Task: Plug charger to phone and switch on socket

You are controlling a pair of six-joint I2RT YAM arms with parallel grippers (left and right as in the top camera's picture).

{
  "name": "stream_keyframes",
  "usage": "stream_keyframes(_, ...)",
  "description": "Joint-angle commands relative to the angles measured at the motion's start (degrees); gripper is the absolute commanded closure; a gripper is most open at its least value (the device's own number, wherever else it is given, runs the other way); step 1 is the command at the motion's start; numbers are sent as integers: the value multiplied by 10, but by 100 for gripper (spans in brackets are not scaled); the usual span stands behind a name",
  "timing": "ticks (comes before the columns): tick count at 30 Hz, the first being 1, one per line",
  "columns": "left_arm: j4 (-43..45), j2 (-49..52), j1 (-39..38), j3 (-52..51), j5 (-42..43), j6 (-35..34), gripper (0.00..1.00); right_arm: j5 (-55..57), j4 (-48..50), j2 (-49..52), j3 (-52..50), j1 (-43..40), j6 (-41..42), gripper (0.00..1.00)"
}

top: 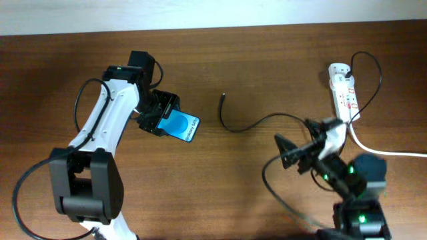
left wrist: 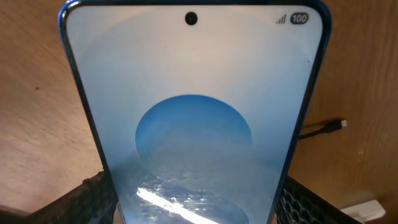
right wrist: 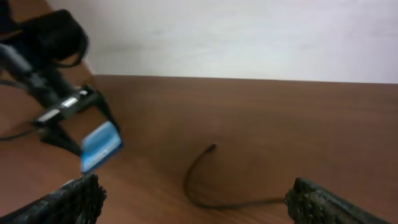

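The phone (top: 181,126), blue screen with "Galaxy S25" text, is held in my left gripper (top: 160,115), which is shut on its end; it fills the left wrist view (left wrist: 193,124) and shows in the right wrist view (right wrist: 99,146). The charger cable (top: 250,127) curves across mid-table, its plug tip (top: 223,97) lying free; the tip also shows in the left wrist view (left wrist: 339,124) and right wrist view (right wrist: 211,148). My right gripper (top: 292,153) is open and empty, fingers wide apart, well above the cable (right wrist: 205,200). The white socket (top: 344,93) lies at back right.
A thick white power cord (top: 387,152) runs from the socket off the right edge. The table's far edge meets a pale wall (right wrist: 249,37). The right arm's own black cables (top: 280,193) loop near the front.
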Motion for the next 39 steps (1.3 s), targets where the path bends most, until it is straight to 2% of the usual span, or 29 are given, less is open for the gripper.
stream_keyframes(1, 0, 2, -1, 1, -4, 3, 100, -116, -3, 101, 68, 5, 5, 2)
stream_keyframes(6, 6, 2, -1, 1, -4, 2, 100, -221, -3, 243, 138, 5, 13, 2)
stream_keyframes(12, 23, 2, -9, 1, -4, -4, 100, -266, 53, 385, 156, 5, 144, 2)
stream_keyframes(14, 25, 2, -17, 1, -4, -11, 100, -265, 75, 414, 156, 5, 151, 2)
stream_keyframes(18, 48, 2, -35, 1, -4, -16, 100, -259, 151, 481, 156, 6, 313, 2)
stream_keyframes(20, 47, 2, -38, 1, -4, -38, 100, -256, 165, 504, 156, 16, 318, 1)
stream_keyframes(23, 46, 2, -39, 1, -4, -71, 100, -186, 165, 525, 156, 68, 346, 13)
stream_keyframes(29, 45, 2, -56, 1, 2, -75, 100, -11, 172, 526, 157, 200, 376, 20)
stream_keyframes(33, 45, 2, -81, 1, 18, -84, 100, 14, 193, 526, 157, 242, 376, 21)
stream_keyframes(39, 46, 2, -99, 1, 62, -103, 100, 36, 195, 527, 156, 262, 391, 30)
